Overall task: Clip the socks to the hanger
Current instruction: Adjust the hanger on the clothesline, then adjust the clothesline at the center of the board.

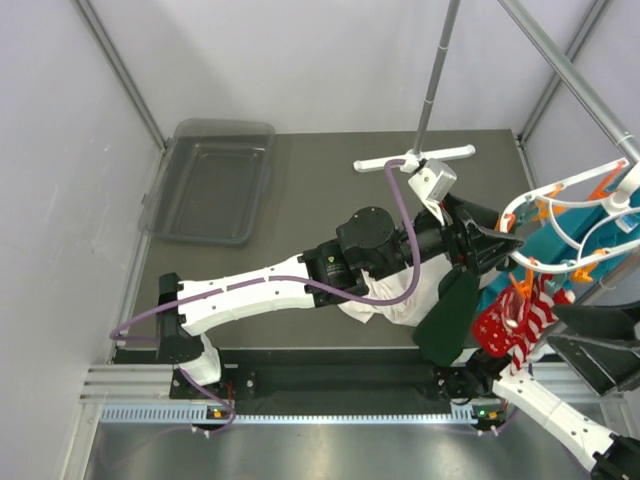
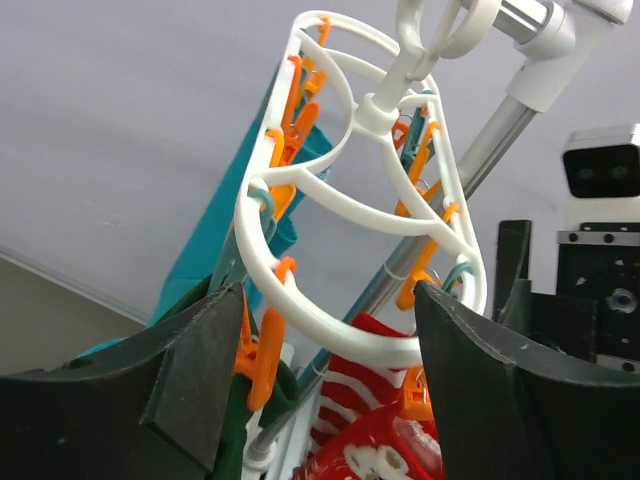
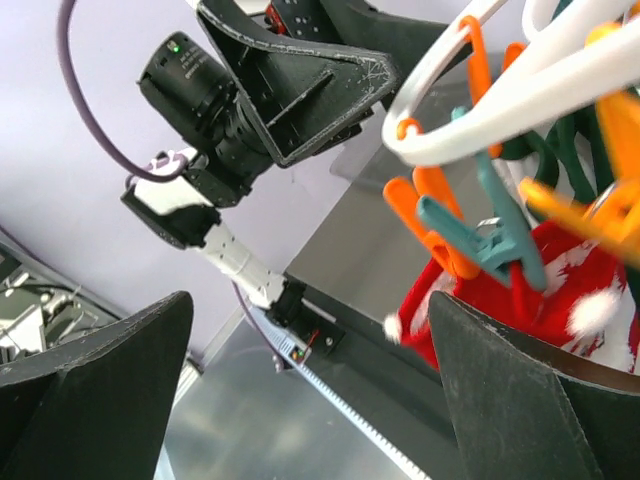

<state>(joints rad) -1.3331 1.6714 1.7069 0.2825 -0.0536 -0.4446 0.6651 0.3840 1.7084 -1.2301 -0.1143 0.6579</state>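
Note:
The white oval hanger (image 1: pixel 560 212) with orange clips hangs at the right, tilted. Two red socks hang clipped below it: the striped one (image 1: pixel 540 303) and the snowflake one (image 1: pixel 497 328). My left gripper (image 1: pixel 508 240) is open at the hanger's near-left rim. In the left wrist view the ring (image 2: pixel 340 335) runs across between my open fingers (image 2: pixel 190 385), with the striped sock (image 2: pixel 358 385) behind. My right gripper (image 1: pixel 572 330) is open and empty just right of the socks. In the right wrist view a red sock (image 3: pixel 540 290) hangs from a teal clip (image 3: pixel 495 235).
A clear plastic tray (image 1: pixel 210 180) sits at the back left. A white stand foot (image 1: pixel 415 158) with a pole stands at the back. A metal rail (image 1: pixel 570 75) crosses the upper right. A dark green cloth and a teal cloth (image 1: pixel 590 235) hang nearby, and a white cloth lies on the table.

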